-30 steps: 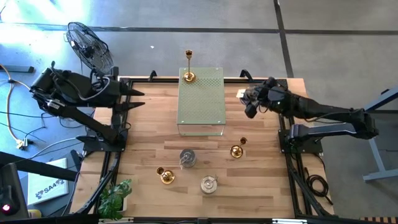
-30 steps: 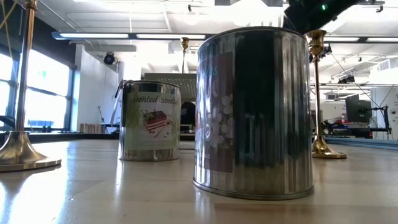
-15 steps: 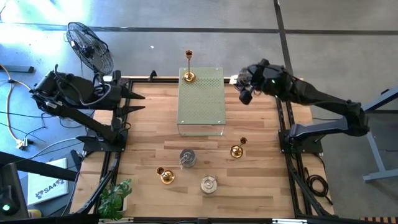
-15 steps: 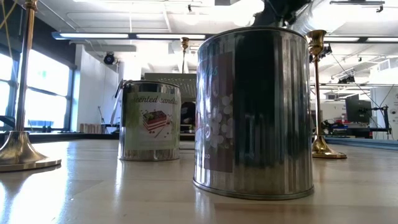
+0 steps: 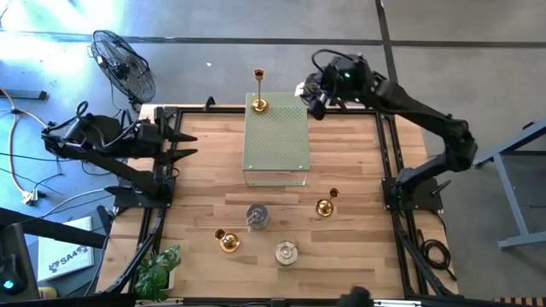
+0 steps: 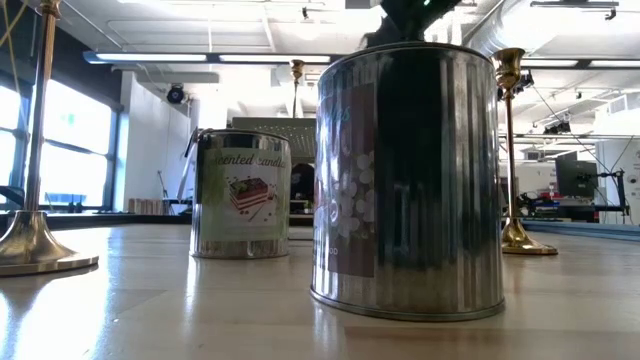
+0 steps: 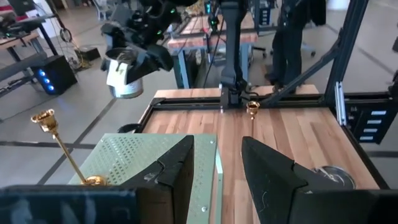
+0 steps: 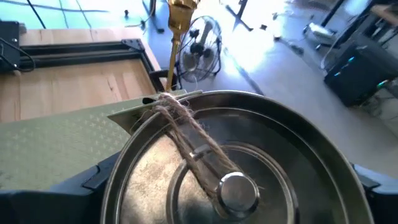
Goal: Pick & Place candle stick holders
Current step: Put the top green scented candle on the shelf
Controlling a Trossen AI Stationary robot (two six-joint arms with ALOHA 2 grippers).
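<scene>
The right gripper (image 5: 312,95) hangs above the far right corner of the green perforated box (image 5: 275,141), its jaws spread wide and clamped on a silver tin holder (image 8: 230,168) (a twine-tied tag lies across its lid). One gold holder (image 5: 258,95) stands upright on the box's far end, while two more gold ones (image 5: 323,205) (image 5: 226,240) and two silver tins (image 5: 257,217) (image 5: 286,252) sit apart on the desk (image 5: 205,170) nearer the front. The left gripper (image 5: 183,141) waits at the desk's left edge, jaws partly parted around nothing.
</scene>
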